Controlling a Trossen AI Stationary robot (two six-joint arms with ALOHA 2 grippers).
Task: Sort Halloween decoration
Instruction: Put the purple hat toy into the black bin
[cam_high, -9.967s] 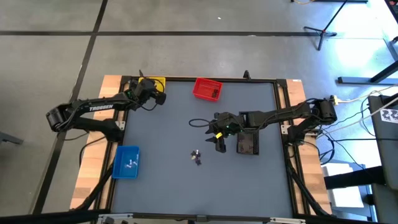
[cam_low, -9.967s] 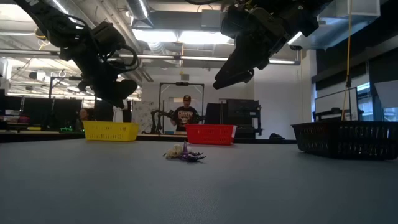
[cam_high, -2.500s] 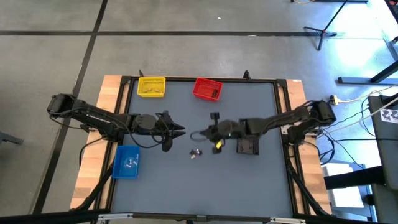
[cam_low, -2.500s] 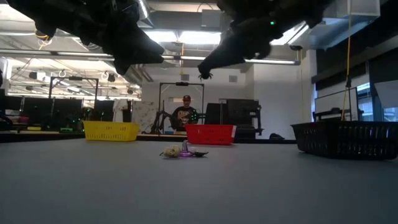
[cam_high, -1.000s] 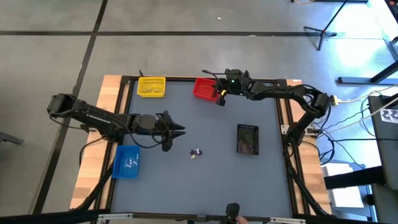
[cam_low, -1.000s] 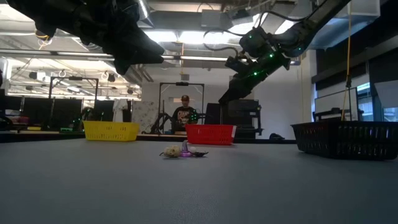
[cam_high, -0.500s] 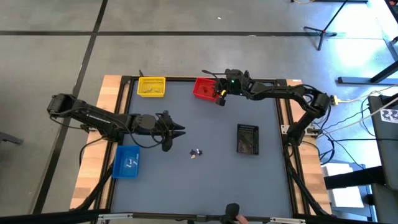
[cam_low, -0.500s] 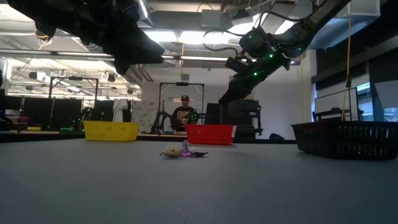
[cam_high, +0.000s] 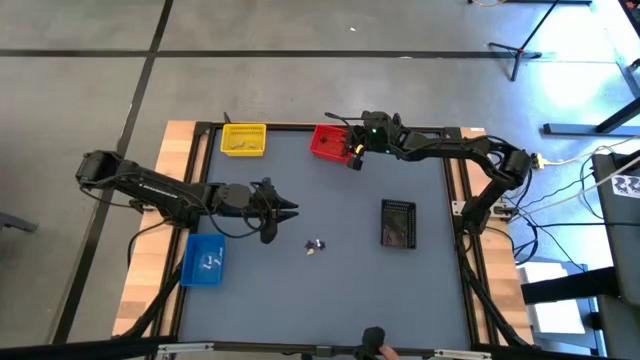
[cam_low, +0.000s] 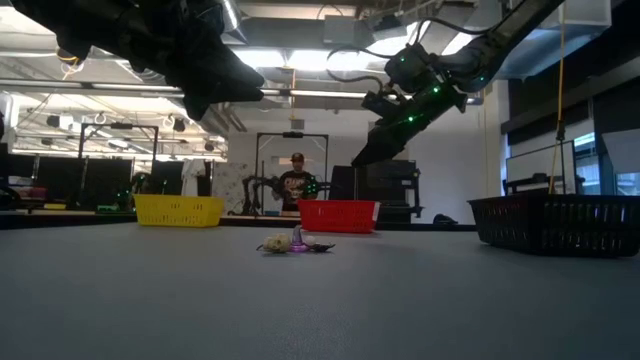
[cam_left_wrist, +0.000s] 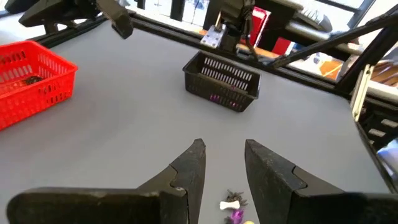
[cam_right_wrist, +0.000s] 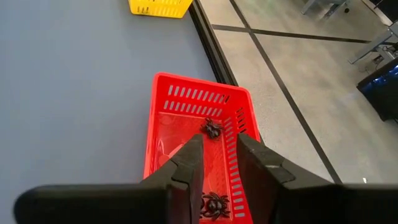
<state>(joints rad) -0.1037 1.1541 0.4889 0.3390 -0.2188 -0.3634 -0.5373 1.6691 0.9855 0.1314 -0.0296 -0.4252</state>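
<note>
**Right arm parked over the red bin**

The right gripper (cam_right_wrist: 214, 165) hangs above the red bin (cam_high: 333, 143), jaws parted, empty. Its wrist view shows dark spiders (cam_right_wrist: 212, 128) lying below them. The left gripper (cam_left_wrist: 222, 171) stays released; the remaining trinkets (cam_high: 315, 246) lie just ahead. Since ten seconds ago, the right jaws have partly closed.
</note>
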